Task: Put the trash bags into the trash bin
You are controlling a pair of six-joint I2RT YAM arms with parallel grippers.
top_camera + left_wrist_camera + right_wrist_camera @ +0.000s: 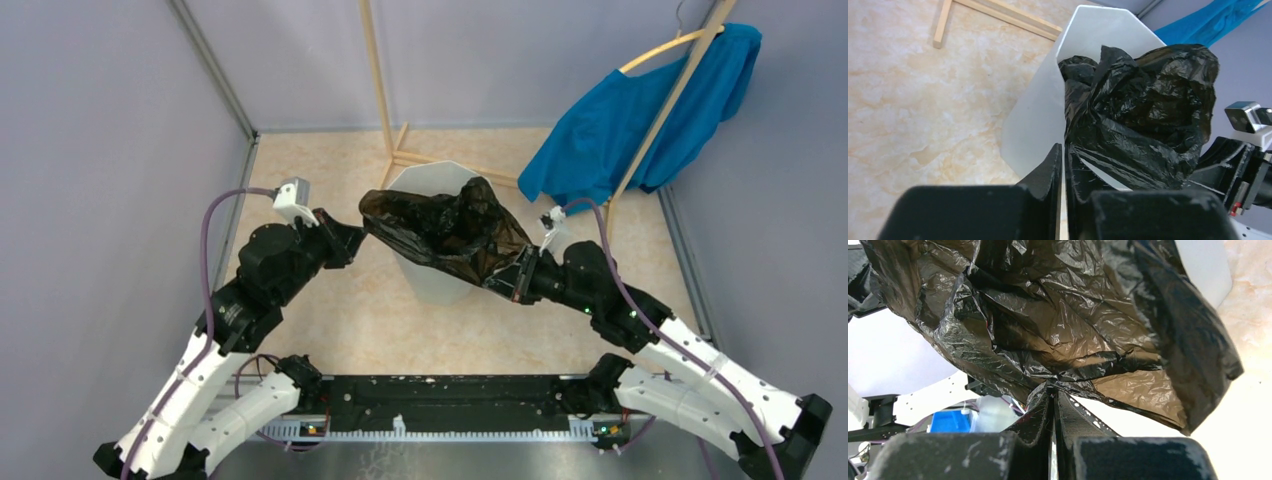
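Clamped shut with the left gripper (1064, 150) on one thin edge of the trash bag (450, 228); clamped likewise with the right gripper (1053, 392) on the opposite edge. Stretched between the two, bunched just ahead of both sets of fingertips, hanging over the mouth of the trash bin (1035, 120) just beyond and below them, seemingly dipping slightly past the rim. Judged about midway: lifted and lined up, its lower part already down inside. Left: lowering, stuffing in, letting go on both sides

Lavender walls (100, 150), beige marbled floor (340, 310), wooden rack (378, 80).
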